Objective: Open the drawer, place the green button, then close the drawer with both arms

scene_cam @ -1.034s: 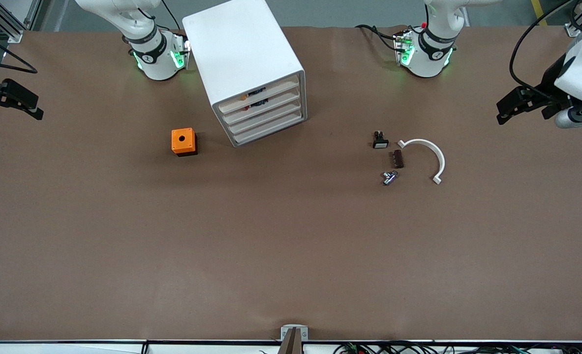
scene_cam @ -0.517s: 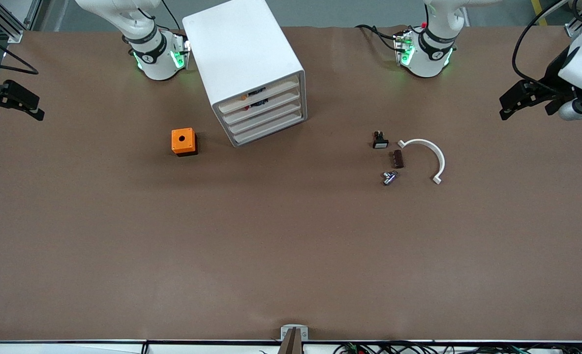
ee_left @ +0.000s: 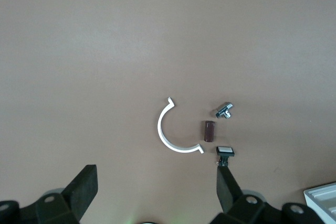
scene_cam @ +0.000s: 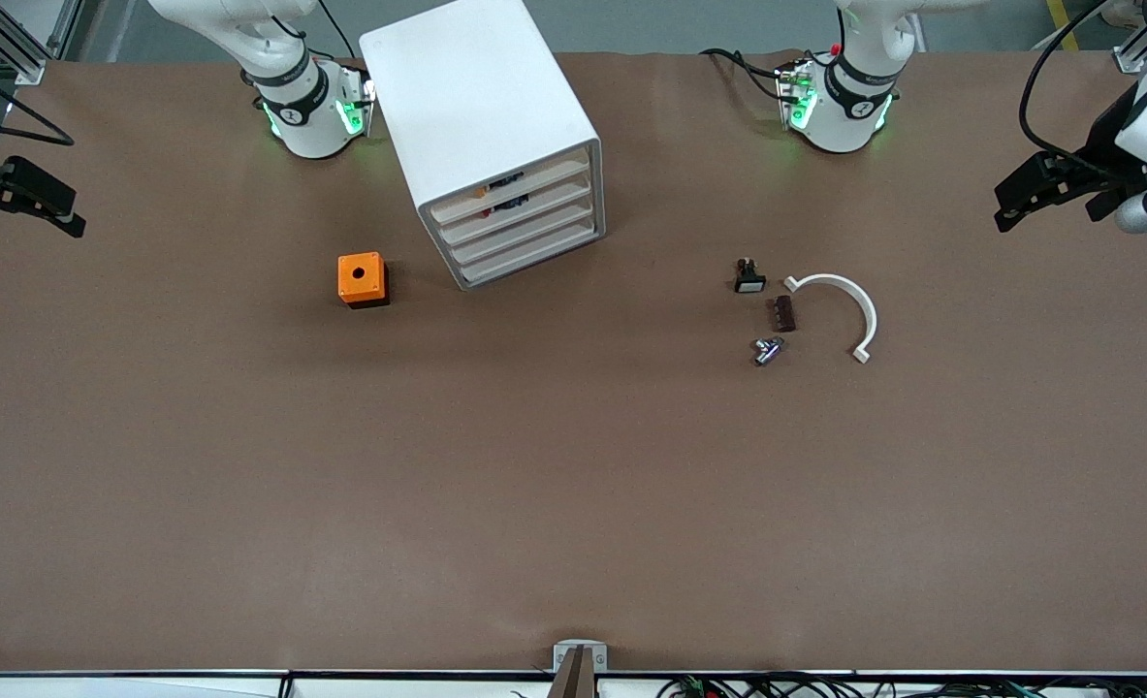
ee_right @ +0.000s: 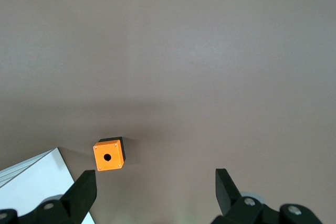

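The green button is in view by the white curved clip. The white cabinet (scene_cam: 481,116) stands near the right arm's base, its four drawers all shut. The lower drawers (scene_cam: 526,244) show plain white fronts. My left gripper (scene_cam: 1009,206) hangs open and empty over the left arm's end of the table; its wrist view shows the fingers spread wide (ee_left: 156,190). My right gripper (scene_cam: 69,215) hangs open and empty over the right arm's end of the table, also spread wide in its wrist view (ee_right: 155,190).
An orange box with a hole (scene_cam: 362,279) (ee_right: 108,156) sits beside the cabinet. The green button, a brown piece (scene_cam: 783,313), a metal fitting (scene_cam: 767,350) and a white curved clip (scene_cam: 849,301) (ee_left: 165,135) lie together toward the left arm's end.
My left gripper has risen slightly. The right gripper has barely moved. Nothing on the table has shifted.
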Robot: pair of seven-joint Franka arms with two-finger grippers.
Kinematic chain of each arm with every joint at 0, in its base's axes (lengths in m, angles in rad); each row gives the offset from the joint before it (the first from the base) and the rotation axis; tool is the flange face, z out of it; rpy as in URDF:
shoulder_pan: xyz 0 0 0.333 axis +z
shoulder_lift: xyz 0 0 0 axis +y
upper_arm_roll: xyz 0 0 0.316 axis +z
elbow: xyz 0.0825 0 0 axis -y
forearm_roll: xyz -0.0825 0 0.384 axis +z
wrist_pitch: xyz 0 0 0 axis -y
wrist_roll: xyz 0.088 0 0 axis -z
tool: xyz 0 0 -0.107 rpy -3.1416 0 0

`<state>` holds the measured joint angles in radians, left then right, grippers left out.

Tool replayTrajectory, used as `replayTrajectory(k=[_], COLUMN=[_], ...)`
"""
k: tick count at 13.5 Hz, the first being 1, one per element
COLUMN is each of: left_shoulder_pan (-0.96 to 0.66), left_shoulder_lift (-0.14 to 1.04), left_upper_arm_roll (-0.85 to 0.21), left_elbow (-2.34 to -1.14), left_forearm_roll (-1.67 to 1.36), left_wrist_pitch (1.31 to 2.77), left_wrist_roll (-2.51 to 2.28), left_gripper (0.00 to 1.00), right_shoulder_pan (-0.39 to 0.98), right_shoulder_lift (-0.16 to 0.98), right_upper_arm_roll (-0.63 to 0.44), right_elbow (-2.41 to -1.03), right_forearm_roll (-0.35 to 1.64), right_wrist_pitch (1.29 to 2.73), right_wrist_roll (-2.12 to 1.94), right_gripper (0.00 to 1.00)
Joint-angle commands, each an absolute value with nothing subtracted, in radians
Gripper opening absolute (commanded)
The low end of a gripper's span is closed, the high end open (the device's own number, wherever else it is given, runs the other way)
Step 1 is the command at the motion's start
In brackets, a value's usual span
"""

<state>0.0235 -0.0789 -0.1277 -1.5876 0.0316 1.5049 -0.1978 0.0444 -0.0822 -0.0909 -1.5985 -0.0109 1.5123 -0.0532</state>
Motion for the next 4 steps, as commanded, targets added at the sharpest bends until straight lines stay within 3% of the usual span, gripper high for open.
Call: replayTrajectory(k=[1,4], left_shoulder_pan=[0.021,0.021], left_shoulder_lift=[-0.052,-0.052], left_upper_arm_roll=[-0.123,-0.124], left_elbow=[-1.540,-1.540], left_forearm_roll=[0.038,0.044], left_wrist_pitch=[1.470,1.470], left_wrist_roll=[-0.178,-0.175], left_gripper=[1.00,1.00], right_shoulder_pan=[0.049,0.049], right_shoulder_lift=[-0.061,-0.061], right_upper_arm_roll=[-0.092,-0.092], right_elbow=[-1.568,-1.568], right_forearm_roll=[-0.011,-0.011], right_wrist_pitch=[1.494,1.494], right_wrist_roll=[-0.063,-0.063], right_gripper=[1.00,1.00])
